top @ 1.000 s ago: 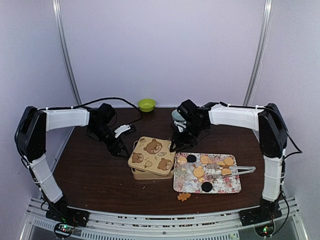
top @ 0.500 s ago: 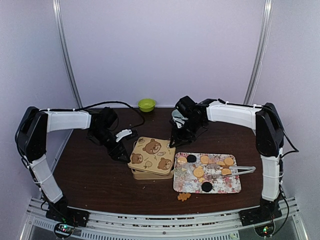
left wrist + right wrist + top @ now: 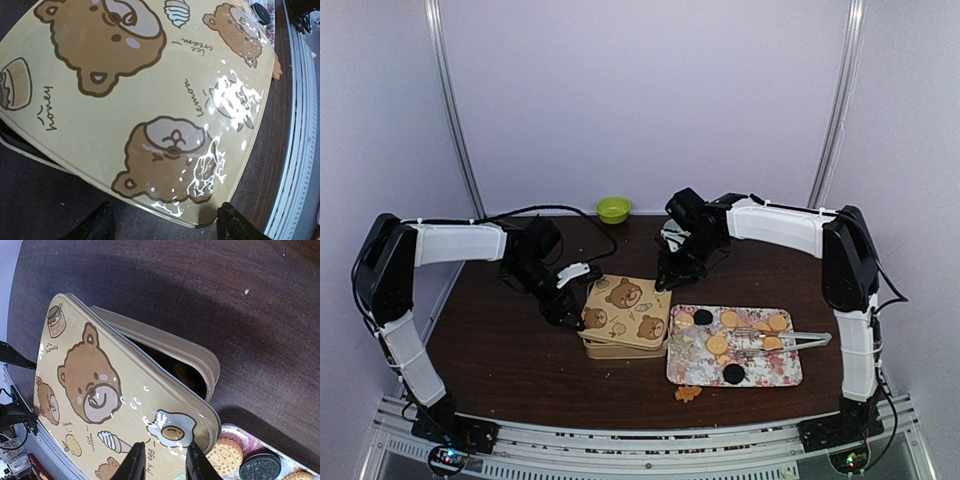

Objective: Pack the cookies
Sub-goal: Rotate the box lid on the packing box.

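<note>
While the cookies [image 3: 718,344] lay on a floral tray [image 3: 788,376] just right of the bear-printed tin lid [image 3: 625,310], the left gripper [image 3: 165,227] stood spread wide around the lid's corner. Whether the right gripper [image 3: 164,462], narrowly parted over the lid, grasped anything could not be told.

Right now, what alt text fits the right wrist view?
A bear-printed lid sits askew on the tan tin, leaving a dark gap at one corner. The right gripper, open, points at its egg print; cookies on a floral tray show bottom right.
</note>
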